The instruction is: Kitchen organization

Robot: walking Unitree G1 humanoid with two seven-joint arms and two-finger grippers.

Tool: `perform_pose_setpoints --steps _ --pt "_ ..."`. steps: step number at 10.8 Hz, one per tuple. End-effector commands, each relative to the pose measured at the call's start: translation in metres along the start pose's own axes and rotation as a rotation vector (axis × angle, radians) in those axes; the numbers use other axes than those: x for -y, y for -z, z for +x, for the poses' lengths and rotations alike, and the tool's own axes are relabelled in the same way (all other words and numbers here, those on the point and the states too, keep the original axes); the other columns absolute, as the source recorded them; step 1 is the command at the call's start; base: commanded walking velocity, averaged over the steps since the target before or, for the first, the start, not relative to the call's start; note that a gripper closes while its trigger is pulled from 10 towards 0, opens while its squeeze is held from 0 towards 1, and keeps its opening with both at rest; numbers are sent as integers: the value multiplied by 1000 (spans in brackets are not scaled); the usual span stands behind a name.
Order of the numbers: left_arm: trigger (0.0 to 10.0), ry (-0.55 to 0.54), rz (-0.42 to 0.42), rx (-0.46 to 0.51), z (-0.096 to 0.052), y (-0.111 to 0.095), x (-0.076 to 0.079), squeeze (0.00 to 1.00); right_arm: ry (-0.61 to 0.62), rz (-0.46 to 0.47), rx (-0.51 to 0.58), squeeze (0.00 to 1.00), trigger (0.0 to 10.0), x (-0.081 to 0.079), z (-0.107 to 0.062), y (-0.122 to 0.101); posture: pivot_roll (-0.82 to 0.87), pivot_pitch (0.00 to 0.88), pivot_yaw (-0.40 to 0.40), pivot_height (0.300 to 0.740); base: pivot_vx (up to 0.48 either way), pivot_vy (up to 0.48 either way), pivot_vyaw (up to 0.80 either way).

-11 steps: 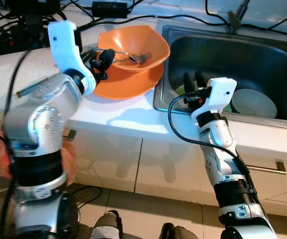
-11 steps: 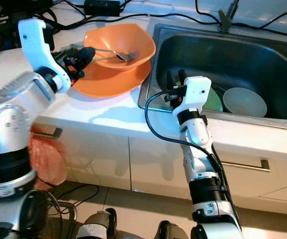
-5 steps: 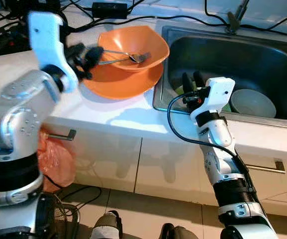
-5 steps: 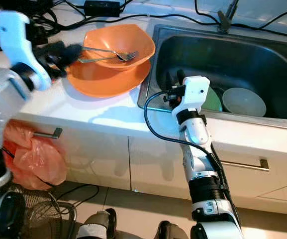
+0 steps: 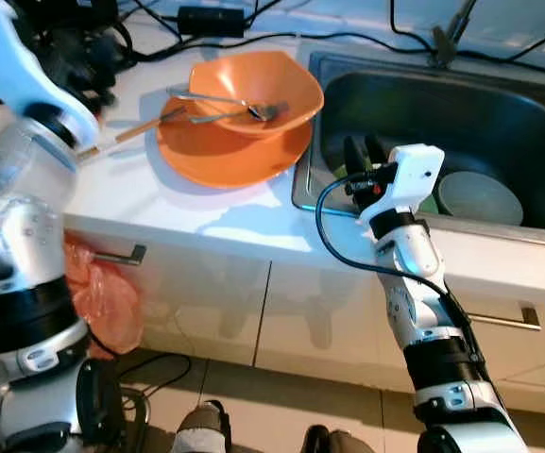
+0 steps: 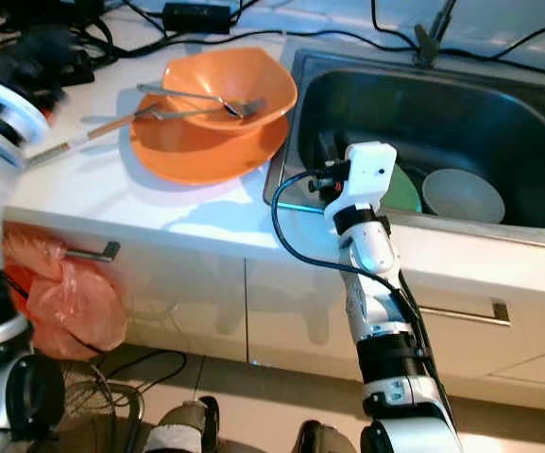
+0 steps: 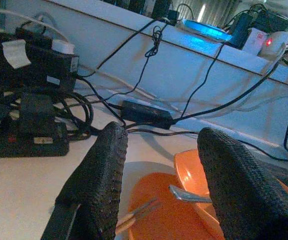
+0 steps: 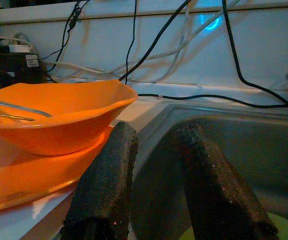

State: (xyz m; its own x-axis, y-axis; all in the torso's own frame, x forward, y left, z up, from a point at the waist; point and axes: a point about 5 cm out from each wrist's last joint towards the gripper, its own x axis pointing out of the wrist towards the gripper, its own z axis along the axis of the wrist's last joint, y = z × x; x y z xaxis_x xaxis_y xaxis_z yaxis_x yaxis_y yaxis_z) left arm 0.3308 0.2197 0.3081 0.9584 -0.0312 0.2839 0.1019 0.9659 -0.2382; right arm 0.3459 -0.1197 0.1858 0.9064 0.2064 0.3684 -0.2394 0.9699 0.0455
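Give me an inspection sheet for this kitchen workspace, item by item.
Surface: white countertop with a steel sink set into it.
Job's things: orange bowl on an orange plate, a fork inside the bowl, chopsticks leaning on the plate; a pale bowl and a green dish in the sink.
Clutter: black power adapter.
Grippers: left gripper open above the counter beside the plate, empty; right gripper open at the sink's edge, empty.
Cables: black cables along the back wall.
Surroundings: orange plastic bag hanging at a drawer handle.
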Motion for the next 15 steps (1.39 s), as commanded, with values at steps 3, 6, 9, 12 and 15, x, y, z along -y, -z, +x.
perform_pose_setpoints --steps 3,6,9,12,15 --pt "10000 91 -182 -67 9 30 0 0 6 4 11 0 10000 2 1 -1 240 132 -34 740 0 0 0" --pt "10000 99 -296 -86 25 44 -5 0 17 6 17 0 10000 3 1 -2 228 130 -25 740 0 0 0" --pt "10000 109 -356 -92 40 54 -3 0 22 7 22 0 10000 3 1 -3 224 126 -21 740 0 0 0" --pt "10000 121 -362 -111 49 61 3 0 23 5 24 0 10000 3 1 -3 216 126 -18 740 0 0 0" --pt "10000 103 -360 -114 55 67 4 0 26 2 25 0 10000 4 0 -3 208 125 -16 740 0 0 0"
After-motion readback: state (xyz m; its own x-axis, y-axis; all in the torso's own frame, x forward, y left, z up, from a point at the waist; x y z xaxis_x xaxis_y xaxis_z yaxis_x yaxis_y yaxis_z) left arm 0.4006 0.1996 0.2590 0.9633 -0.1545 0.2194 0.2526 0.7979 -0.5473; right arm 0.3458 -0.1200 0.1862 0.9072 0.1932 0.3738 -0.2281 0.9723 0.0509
